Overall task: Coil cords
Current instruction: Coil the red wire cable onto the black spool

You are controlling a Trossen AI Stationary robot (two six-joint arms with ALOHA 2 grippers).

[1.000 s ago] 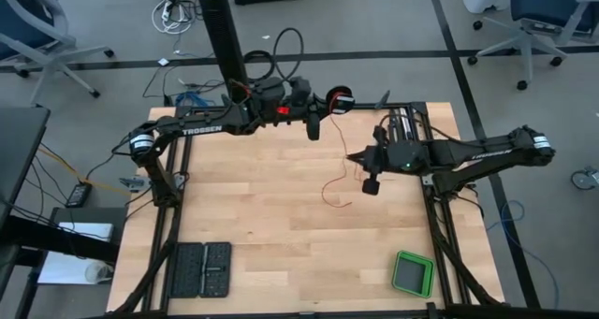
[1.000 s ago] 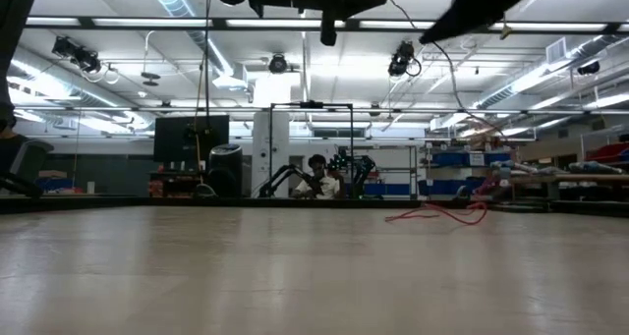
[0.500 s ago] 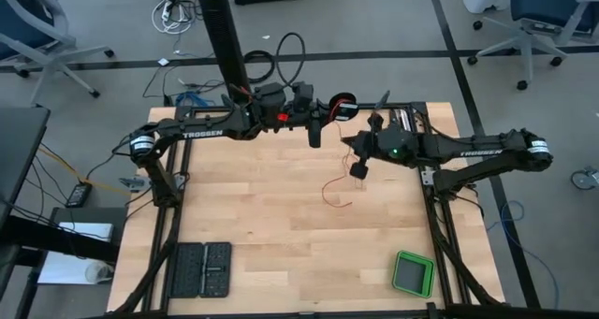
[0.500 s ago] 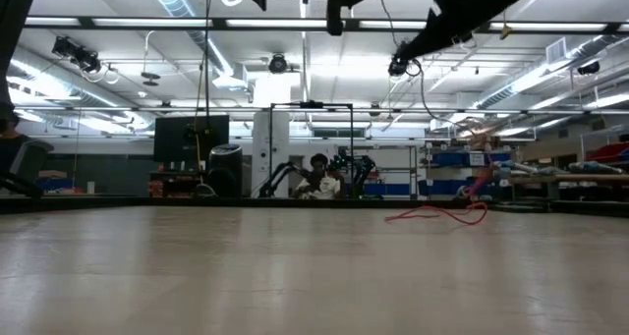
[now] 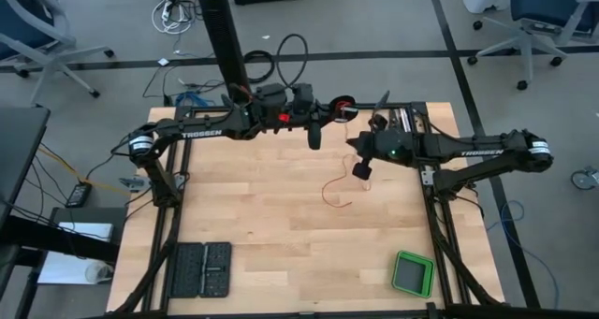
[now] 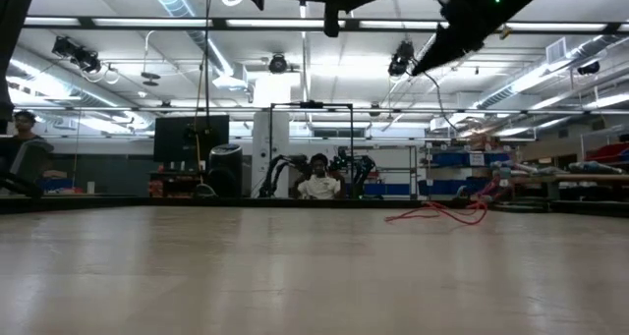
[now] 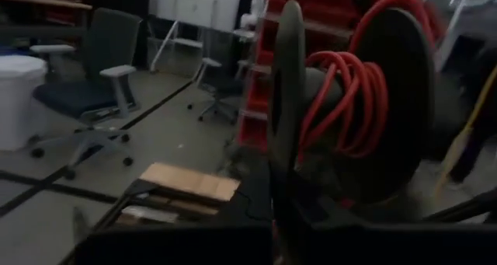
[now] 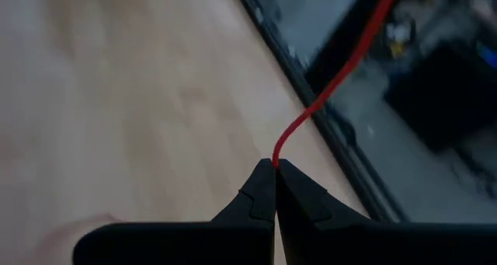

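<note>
A thin red cord (image 5: pixel 348 158) runs from a black spool (image 7: pixel 342 102), where several turns are wound, down through my right gripper (image 8: pixel 274 172) to a slack tail (image 5: pixel 333 194) lying on the wooden table. In the low view that tail (image 6: pixel 437 214) rests on the tabletop at the right. My left gripper (image 5: pixel 335 108) is high over the far edge and shut on the spool (image 5: pixel 344 104). My right gripper (image 5: pixel 351 143) hangs just on the near side of the spool and is shut on the cord. My left gripper holds the spool by the lower rim of its near flange (image 7: pixel 281 189), which stands edge-on between the two dark fingers. The fingers point level toward the table's right. The spool stands past the fingertips, high above the table. My right gripper pinches a single strand of the cord (image 8: pixel 275 161) between its two fingertips (image 8: pixel 260 189). It slants down from the table's right. From the pinch the cord rises toward the spool with a slight bend.
A green box (image 5: pixel 413 273) sits at the near right corner and a black two-part tray (image 5: pixel 203 269) at the near left. Both arms' frames run along the table's left and right edges. Office chairs and floor cables lie beyond the far edge.
My right gripper, still shut on the cord, has gone toward the table's far edge and a little left, closer to the spool. The stretch of cord between it and the spool is shorter now. The slack tail stays on the table.
</note>
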